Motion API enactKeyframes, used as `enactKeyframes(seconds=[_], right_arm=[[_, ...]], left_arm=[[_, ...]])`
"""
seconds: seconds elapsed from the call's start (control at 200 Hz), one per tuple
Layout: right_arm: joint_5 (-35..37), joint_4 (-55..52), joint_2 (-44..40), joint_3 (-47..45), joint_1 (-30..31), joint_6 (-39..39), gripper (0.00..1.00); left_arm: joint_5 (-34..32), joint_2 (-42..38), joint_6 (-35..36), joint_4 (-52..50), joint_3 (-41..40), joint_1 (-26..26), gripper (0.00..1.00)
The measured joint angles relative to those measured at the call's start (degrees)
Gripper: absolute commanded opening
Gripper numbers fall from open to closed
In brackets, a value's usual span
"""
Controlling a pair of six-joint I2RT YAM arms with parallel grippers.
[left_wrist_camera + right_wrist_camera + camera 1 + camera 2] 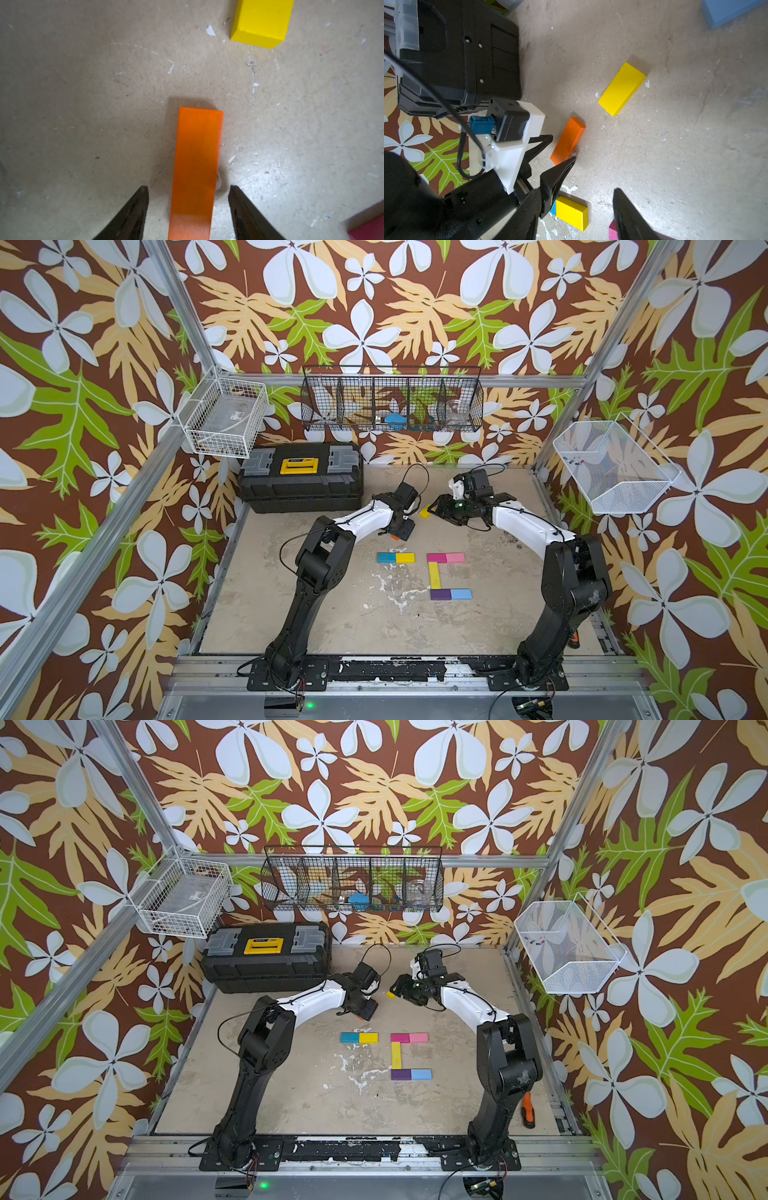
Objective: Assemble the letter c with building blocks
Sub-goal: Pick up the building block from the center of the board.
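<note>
An orange block (197,166) rests on the floor between the fingers of my left gripper (189,187), with a gap on each side; the jaws are open. The right wrist view shows that same orange block (568,141). A loose yellow block (622,89) lies just beyond it, close to my right gripper (435,508). The right gripper (577,190) is open, hangs above the floor and holds nothing. Nearer the front, magenta (436,558), pink (456,558), long yellow (434,576), purple (440,594) and light blue (461,594) blocks form a C. A teal (386,558) and yellow (405,558) pair lies to its left.
A black toolbox (299,477) stands at the back left of the floor. An orange-handled screwdriver (528,1110) lies by the right arm's base. Wire baskets (392,400) hang on the back and side walls.
</note>
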Motion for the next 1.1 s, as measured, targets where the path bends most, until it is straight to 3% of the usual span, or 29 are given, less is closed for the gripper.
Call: enactKeyframes(seconds=[0.275, 0.47, 0.571, 0.696, 0.871, 1.101], right_arm=[[0.0, 0.4, -2.4, -2.7, 0.0, 0.0, 0.57], [0.2, 0.8, -4.6, -4.7, 0.0, 0.0, 0.57], [0.3, 0.8, -5.7, -5.9, 0.0, -0.1, 0.57], [0.5, 0.6, -7.5, -7.4, 0.0, -0.4, 0.57], [1.5, 0.6, -10.7, -10.3, 0.0, -1.1, 0.58], [2.8, 0.4, -14.9, -14.8, 1.5, -2.2, 0.58]], left_arm=[[0.2, 0.5, -0.2, 0.0, 0.0, -0.1, 0.38], [0.2, 0.5, -0.9, 0.1, 0.0, -0.3, 0.09], [0.6, 0.4, -1.3, 0.2, 0.1, -0.3, 0.00], [1.5, -1.2, -2.8, 0.3, -0.3, -0.4, 0.00], [1.5, -9.7, -7.0, 3.4, -4.6, -0.4, 0.00], [3.1, -24.4, -17.1, 10.3, -21.5, -0.4, 0.00]])
